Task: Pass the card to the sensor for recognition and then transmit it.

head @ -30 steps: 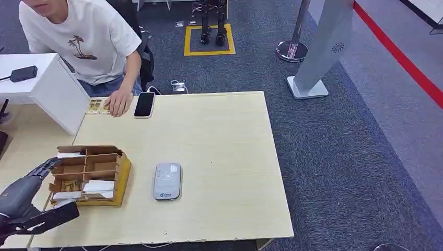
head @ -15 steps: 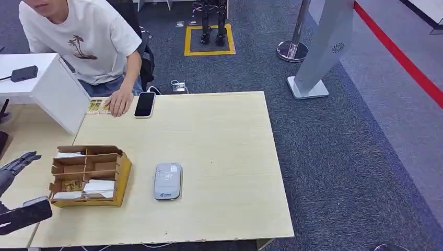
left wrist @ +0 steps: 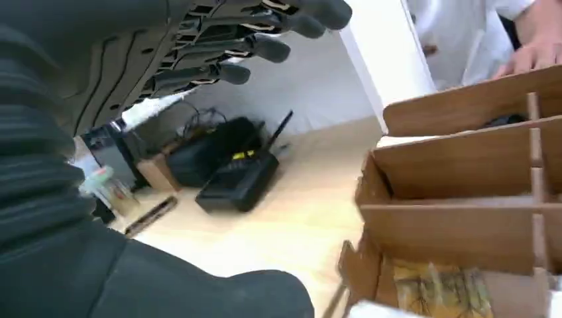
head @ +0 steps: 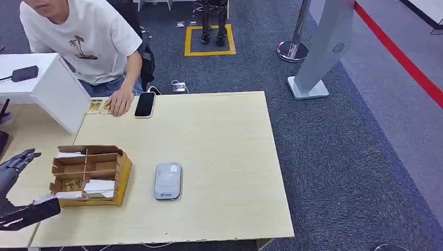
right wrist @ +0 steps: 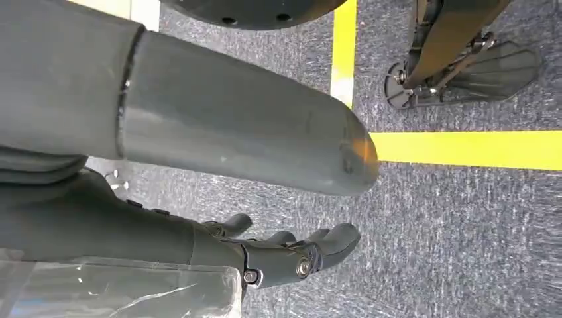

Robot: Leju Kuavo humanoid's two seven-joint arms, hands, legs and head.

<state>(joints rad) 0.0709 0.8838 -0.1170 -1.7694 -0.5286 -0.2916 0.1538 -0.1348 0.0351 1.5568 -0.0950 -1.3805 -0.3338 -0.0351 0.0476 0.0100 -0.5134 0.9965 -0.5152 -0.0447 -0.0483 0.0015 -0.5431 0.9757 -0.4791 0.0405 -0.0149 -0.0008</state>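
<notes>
Left hand (head: 14,166): at the left edge of the surface (head: 219,136), beside the cardboard organiser (head: 90,175); fingers (left wrist: 265,46) extended and apart, holding nothing.

Right hand (right wrist: 278,255): hanging over grey carpet with a yellow floor line (right wrist: 464,149); fingers lightly curled, nothing in them.

Cardboard organiser: brown, divided into compartments; white cards (head: 99,186) and a yellow printed card (left wrist: 441,291) lie in its nearer compartments.

Sensor (head: 167,181): flat grey unit, just right of the organiser.

Phone (head: 144,104): dark, at the far edge, beside a person's hand (head: 118,100).

White box (head: 57,91): far left corner.
</notes>
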